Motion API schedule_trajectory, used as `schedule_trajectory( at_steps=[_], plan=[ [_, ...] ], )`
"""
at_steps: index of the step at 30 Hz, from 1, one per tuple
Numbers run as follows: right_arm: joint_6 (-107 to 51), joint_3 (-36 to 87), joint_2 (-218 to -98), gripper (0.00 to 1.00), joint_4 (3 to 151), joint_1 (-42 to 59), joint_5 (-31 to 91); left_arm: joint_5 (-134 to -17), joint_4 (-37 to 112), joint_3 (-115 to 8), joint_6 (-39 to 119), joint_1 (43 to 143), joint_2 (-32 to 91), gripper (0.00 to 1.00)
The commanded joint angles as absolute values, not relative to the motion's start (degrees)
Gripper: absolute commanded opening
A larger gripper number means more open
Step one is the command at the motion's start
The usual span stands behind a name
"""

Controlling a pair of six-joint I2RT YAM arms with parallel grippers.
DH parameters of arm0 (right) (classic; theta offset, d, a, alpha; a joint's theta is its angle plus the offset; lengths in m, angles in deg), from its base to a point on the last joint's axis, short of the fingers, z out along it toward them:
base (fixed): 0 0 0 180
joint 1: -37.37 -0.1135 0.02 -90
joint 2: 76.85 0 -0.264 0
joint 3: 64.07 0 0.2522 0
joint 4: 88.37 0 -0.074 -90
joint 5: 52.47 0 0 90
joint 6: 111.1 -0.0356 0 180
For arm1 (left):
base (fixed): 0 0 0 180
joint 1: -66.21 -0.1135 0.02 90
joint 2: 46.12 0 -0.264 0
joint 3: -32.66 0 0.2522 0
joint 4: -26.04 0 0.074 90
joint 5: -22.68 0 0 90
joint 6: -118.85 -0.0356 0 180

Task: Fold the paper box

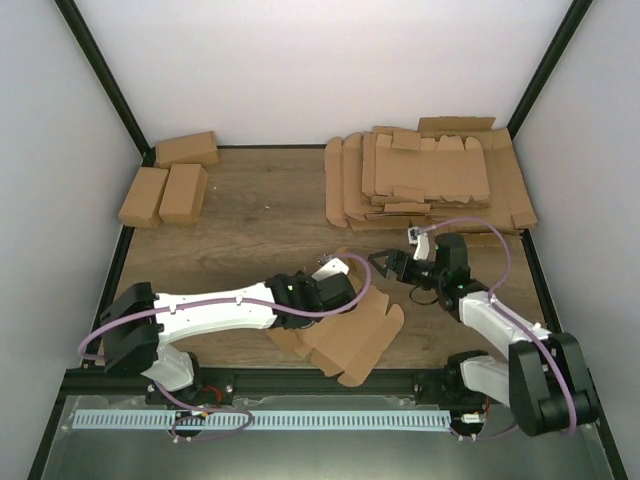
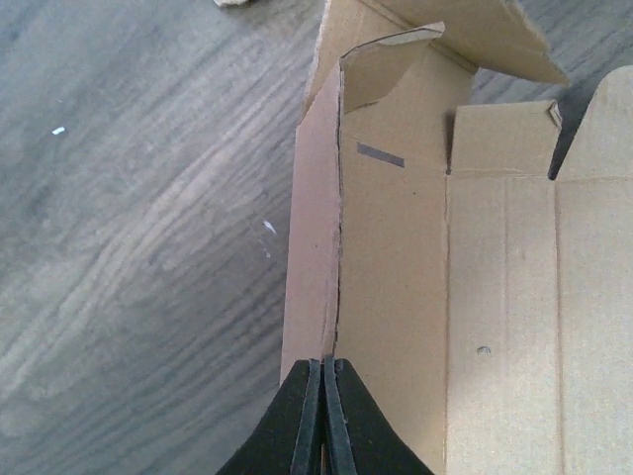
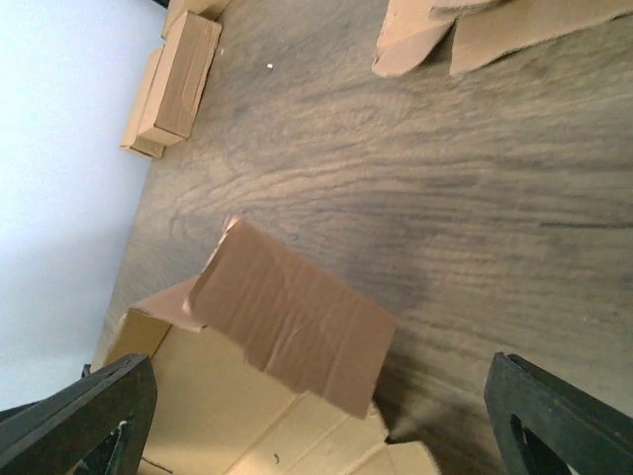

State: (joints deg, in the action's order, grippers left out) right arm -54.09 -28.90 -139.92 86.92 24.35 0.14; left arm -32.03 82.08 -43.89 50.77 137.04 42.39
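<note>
Left tool [image 2: 323, 364] closed tight, pinching paper box [image 2: 396, 257]

Overhead, the left arm [image 1: 215, 310] lies across the paper box [image 1: 360, 335], hiding its upper left part. From the left wrist the box runs off the right and top edges; from the right wrist the stack of blanks [image 3: 410, 35] is cut off at the top.

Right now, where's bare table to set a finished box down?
Free: the table strip between the folded boxes far left and the cardboard stack far right. Crowded: near centre, where the left gripper pinches the unfolded box and the right gripper hangs open beside it.
</note>
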Motion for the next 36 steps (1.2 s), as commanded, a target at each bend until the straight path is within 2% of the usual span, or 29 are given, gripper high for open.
schedule_trajectory(
  at_steps=[1,6,15,20,26,36],
  plan=[
    [-52.55,-23.84,-145.83,0.94,91.22,28.67,-7.69,-31.35,80.91,-44.77,42.04,135.88,40.66,0.04],
    [-51.6,-18.65,-158.4,0.94,98.5,28.75,-19.79,-33.55,79.34,-44.72,38.46,135.8,41.73,0.04],
    [-52.95,-13.09,-170.71,0.92,102.38,25.31,-24.71,-34.94,81.67,-48.68,40.01,135.77,44.2,0.04],
    [-56.13,-15.66,-172.32,0.92,109.29,24.19,-27.69,-34.06,81.89,-48.85,39.78,135.8,44.12,0.04],
    [-55.47,-17.03,-171.7,0.89,111.01,23.89,-32.05,-34.05,81.85,-49.13,39.4,135.82,44.17,0.04],
    [-52.76,-23.81,-167.18,0.77,113.61,22.25,-32.96,-33.08,81.2,-48.14,38.57,135.81,42.81,0.04]
  ],
)
